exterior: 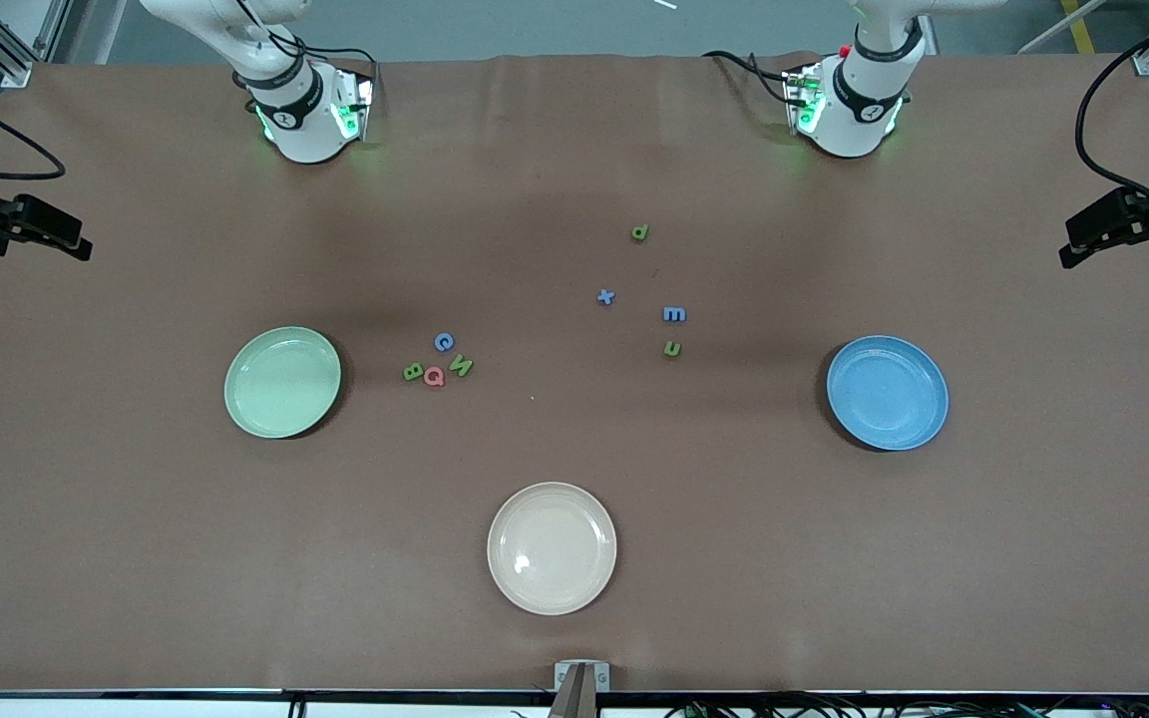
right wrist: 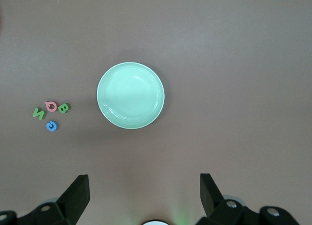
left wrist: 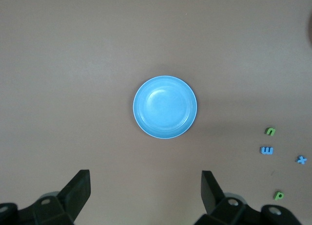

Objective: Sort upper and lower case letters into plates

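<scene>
Judging by looks, small light foam-like letters, stiff enough to pinch across their flat edges, likely to skid on the brown surface (exterior: pixel 136 558). Capitals (exterior: pixel 438 361) clustered tight beside the mint green plate (exterior: pixel 282 382), touching or nearly so, crowding any pinch. Lowercase letters (exterior: pixel 672 315) scattered apart, toward the blue plate (exterior: pixel 887 392). Cream plate (exterior: pixel 552 547) nearest the camera, clear of everything. Left hand (left wrist: pixel 146 191) wide open over the blue plate; right hand (right wrist: pixel 144 191) wide open over the green one. Both plates empty.

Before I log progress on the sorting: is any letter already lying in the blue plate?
No, the blue plate holds nothing, and the letters lie on the table beside it.
</scene>
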Tool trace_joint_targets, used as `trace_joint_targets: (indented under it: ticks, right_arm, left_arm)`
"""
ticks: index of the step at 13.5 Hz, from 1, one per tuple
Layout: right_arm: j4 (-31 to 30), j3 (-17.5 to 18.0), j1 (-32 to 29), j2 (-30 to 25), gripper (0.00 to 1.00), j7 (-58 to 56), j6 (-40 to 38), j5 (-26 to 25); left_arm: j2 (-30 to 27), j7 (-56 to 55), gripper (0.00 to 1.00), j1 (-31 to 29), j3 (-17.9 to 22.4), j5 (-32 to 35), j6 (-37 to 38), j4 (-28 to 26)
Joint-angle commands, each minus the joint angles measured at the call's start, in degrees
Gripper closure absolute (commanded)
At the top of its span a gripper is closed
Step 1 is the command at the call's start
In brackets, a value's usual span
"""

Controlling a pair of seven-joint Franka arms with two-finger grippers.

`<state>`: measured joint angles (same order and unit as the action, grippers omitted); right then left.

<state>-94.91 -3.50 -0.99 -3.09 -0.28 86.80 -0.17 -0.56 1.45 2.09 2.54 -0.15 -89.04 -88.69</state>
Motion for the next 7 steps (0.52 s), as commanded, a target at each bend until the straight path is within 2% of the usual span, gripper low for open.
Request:
trace_joint_targets:
  ticks: [1,4,5,7]
  right_arm:
    - [-2.1,0.3,-0.1,-1.9,0.00,0.6,1.5,0.6]
    - [-2.0,0.4,0.1,-2.0,0.00,0.6,1.7,0.6]
    - [-2.0,0.5,0.6,-2.0,0.00,0.6,1.8,0.2]
    - [-2.0,0.4,1.3,-2.0,0.00,0.6,1.9,-0.1]
  left_arm:
    - [0.2,0.7,0.00,0.0,0.1,-1.3,0.3,0.5]
    - [0.5,0.3,0.00,-0.5,0.1,-1.8,-0.2,0.6]
    - [0.7,0.0,0.00,-0.9,0.4,-4.7,-0.2,0.5]
    - [0.9,0.3,0.00,-0.8,0.4,-6.2,0.9,0.2]
